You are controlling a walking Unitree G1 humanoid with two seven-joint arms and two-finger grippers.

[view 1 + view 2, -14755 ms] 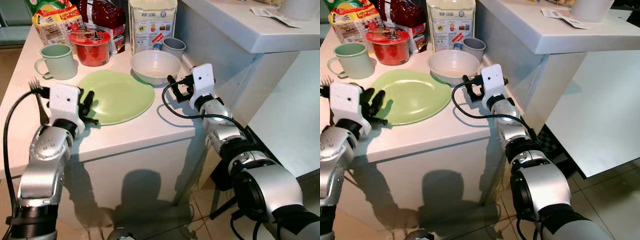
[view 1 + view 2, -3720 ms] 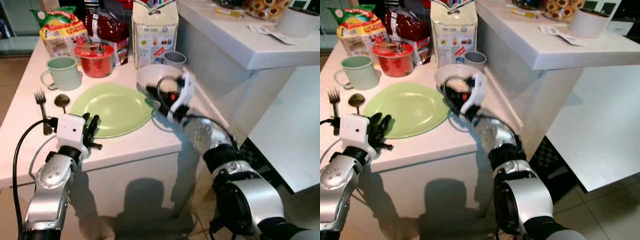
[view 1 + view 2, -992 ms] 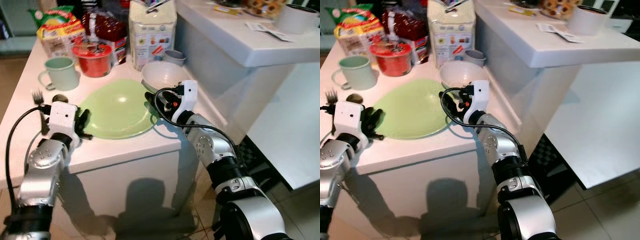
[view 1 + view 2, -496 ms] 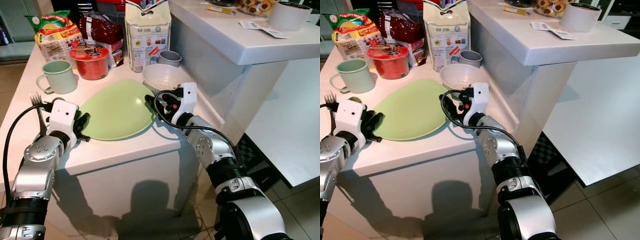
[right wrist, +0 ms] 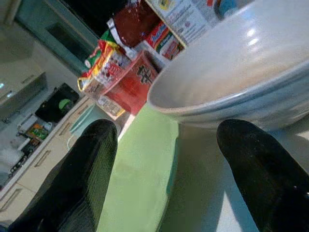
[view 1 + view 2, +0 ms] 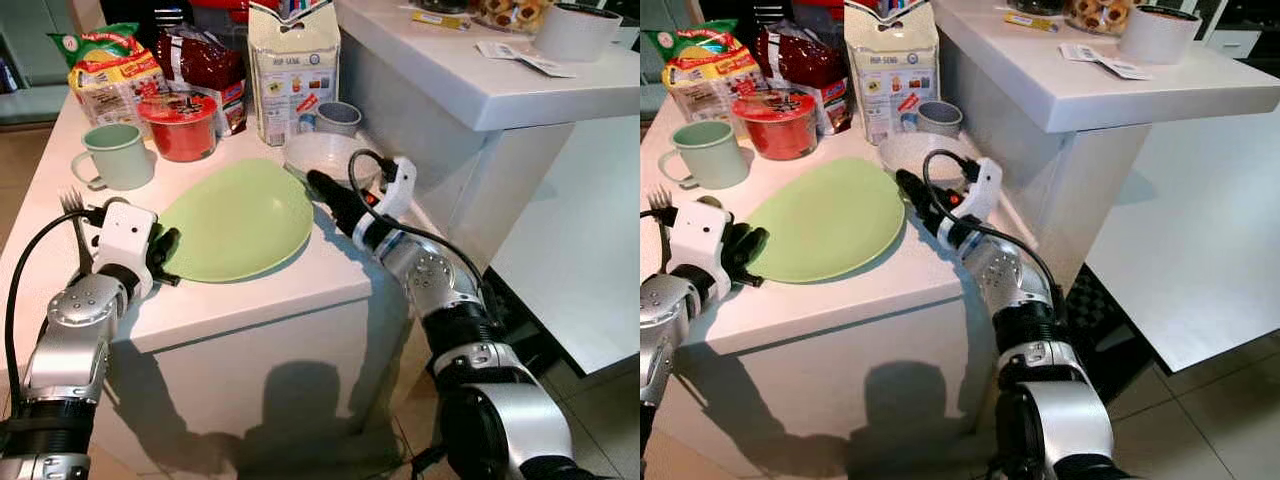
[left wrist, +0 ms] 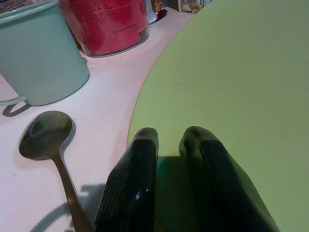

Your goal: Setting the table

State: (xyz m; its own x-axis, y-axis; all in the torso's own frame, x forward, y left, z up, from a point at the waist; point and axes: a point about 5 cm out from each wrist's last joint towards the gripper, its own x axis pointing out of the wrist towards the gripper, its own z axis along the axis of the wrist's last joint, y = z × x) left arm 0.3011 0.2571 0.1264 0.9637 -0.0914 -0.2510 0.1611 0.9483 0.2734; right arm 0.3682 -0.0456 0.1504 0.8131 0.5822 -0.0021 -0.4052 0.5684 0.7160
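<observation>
With the right gripper [image 5: 169,174] spread wide and empty, the white bowl [image 5: 231,77] just ahead between its fingers beside the green plate [image 6: 235,220], I would ease forward level, then close gently on the rim.

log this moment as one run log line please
task: setting table | right gripper: open, at white bowl rim | left gripper: fingers near-closed over green plate edge | spoon: beside plate

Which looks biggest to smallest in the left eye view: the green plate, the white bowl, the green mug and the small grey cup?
1. green plate, clearly largest.
2. white bowl.
3. green mug, close to the bowl; unsure, as the right gripper covers part of the bowl.
4. grey cup, smallest.
</observation>
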